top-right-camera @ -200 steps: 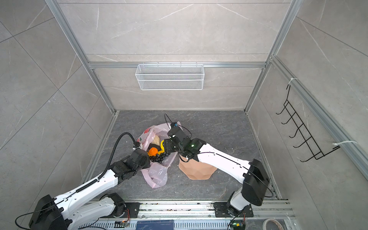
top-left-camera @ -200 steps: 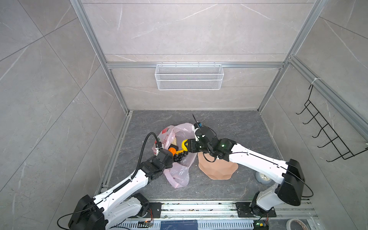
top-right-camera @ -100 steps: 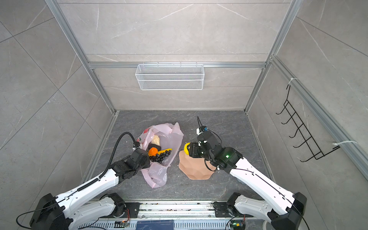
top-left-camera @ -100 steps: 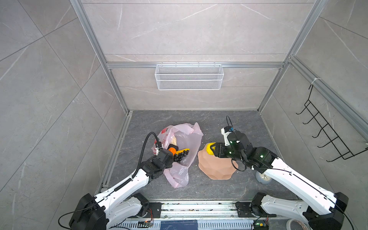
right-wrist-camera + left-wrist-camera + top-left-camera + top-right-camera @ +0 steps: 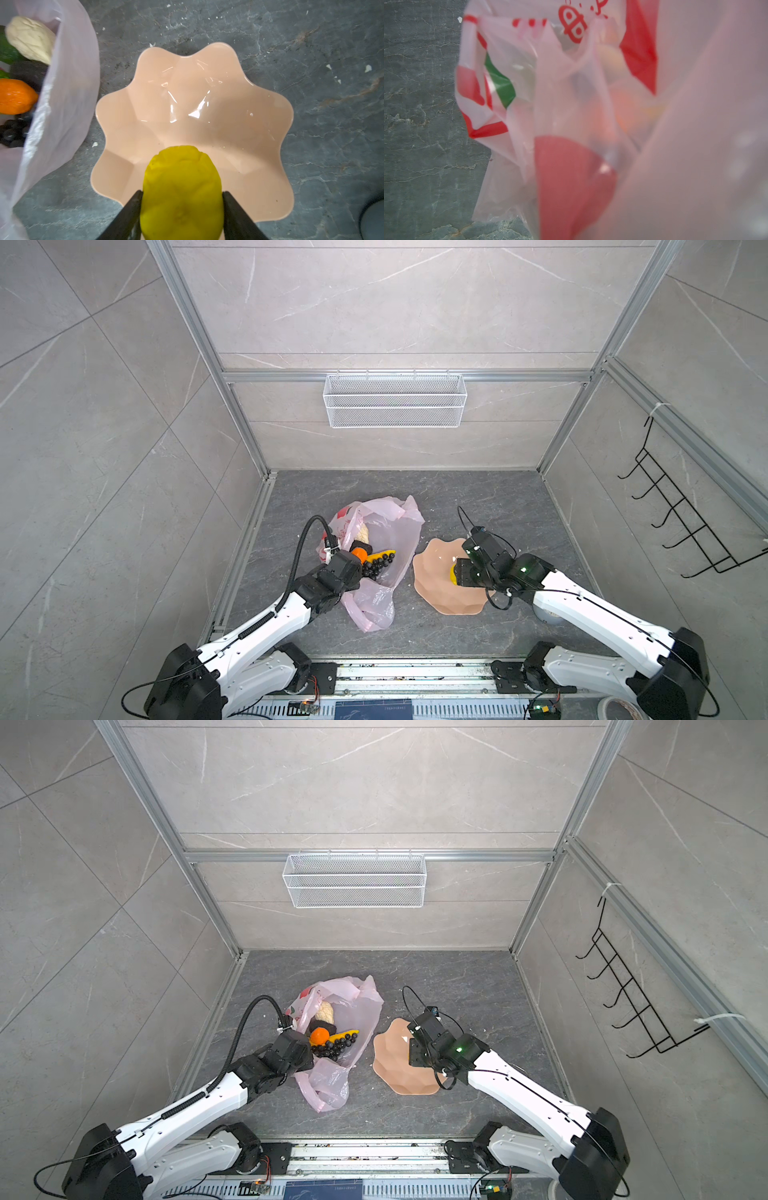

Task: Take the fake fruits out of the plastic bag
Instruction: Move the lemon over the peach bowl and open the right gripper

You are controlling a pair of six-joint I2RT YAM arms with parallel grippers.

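Right wrist view alone shows right tool (image 5: 182, 193) gripping oval yellow fruit (image 5: 180, 174) over glossy scalloped plate (image 5: 207, 99); left tool (image 5: 352, 563) clenched.

Landmark: peach scalloped plate (image 5: 395, 1073) on the grey floor.
Plastic bag (image 5: 357, 1011): just left of the plate, mouth open, with a loose tail lying nearer the camera than the plate's left edge.
In the bag: cream lumpy piece (image 5: 325, 1012) farthest back, then dark piece (image 5: 323, 1026), orange (image 5: 319, 1036), banana (image 5: 347, 1034), and grape bunch (image 5: 334, 1046) nearest; all are left of the plate.
Left gripper (image 5: 308, 1050): at the bag's side away from the plate, with its jaws hidden.
Right gripper (image 5: 415, 1052): over the plate's right part, with its jaws hidden under its body.
Wire basket (image 5: 355, 880): on the wall, well behind the plate.
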